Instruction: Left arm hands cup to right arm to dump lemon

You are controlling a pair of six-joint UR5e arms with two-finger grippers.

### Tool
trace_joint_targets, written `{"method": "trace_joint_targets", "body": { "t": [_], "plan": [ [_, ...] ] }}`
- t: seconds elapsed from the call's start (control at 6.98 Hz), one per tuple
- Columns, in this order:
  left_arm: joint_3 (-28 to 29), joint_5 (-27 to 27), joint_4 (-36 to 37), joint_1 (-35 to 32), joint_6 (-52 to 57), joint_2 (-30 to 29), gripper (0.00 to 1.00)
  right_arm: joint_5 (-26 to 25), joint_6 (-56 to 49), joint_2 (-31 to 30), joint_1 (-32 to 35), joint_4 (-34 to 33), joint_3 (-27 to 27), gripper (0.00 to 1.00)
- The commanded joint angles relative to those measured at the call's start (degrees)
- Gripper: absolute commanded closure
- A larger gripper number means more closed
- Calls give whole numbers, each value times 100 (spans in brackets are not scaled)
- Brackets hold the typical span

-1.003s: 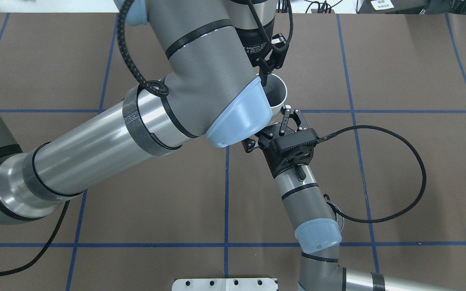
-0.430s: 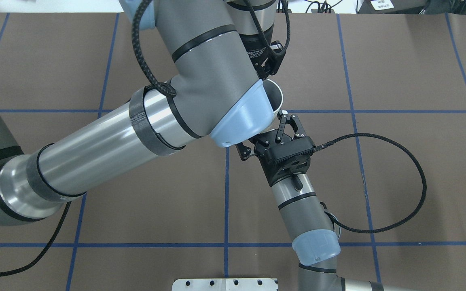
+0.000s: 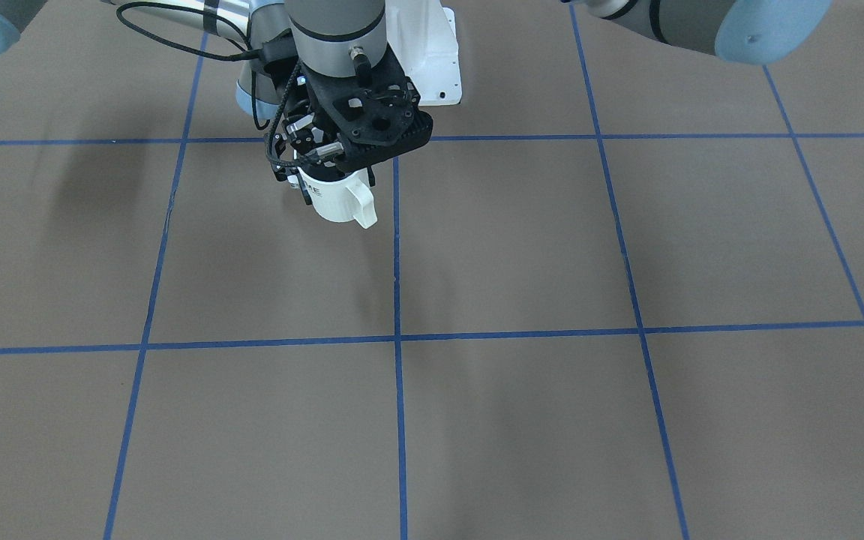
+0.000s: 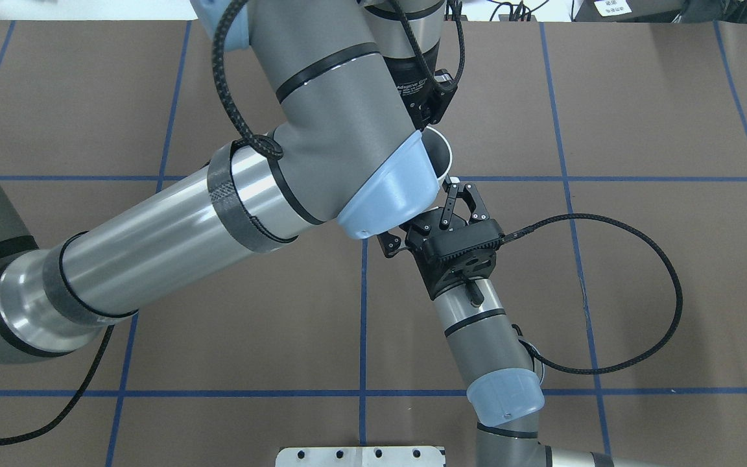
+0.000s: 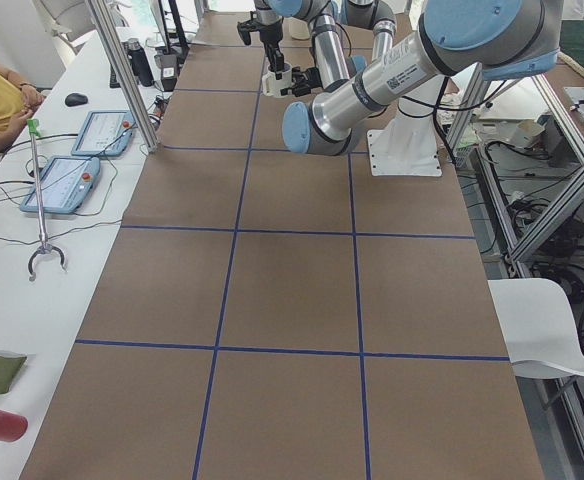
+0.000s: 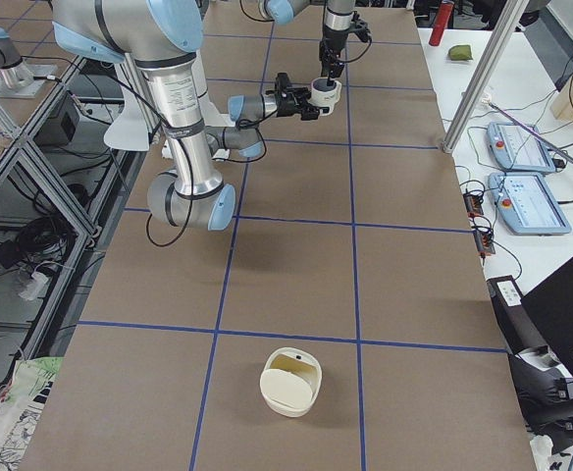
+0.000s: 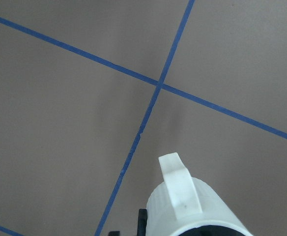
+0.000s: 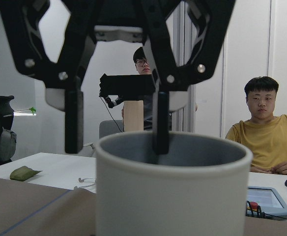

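R claw holds cup aloft, L claw at its rim
L claw point(image 8: 117, 142) still closing on cup point(image 3: 338, 201) rim, fingers inside & out; cup upright, clear of tabletop point(image 3: 552, 262). R claw point(image 4: 432, 211) closed around cup's body, holding it.

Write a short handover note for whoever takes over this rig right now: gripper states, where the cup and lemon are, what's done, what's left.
Left gripper: from above, fingers astride the rim of the cup, one inside, one outside; not clamped yet.
Right gripper: closed on either side of the cup's body, holding it.
Cup: upright, in the air above the table. Lemon: not visible.
Done: cup lifted; both grippers at it.
To do: finish left grip, release right, dump.
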Motion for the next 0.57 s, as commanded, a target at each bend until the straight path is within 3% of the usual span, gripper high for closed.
{"method": "trace_joint_targets", "body": {
  "t": [0.0,0.43],
  "plan": [
    [-11,-18,-1,10,-25,15,44,3,-9,8,-1,0,0,62],
    [-37,-265,8,28,-34,50,47,12,-1,-1,26,0,0,62]
  ]
}}
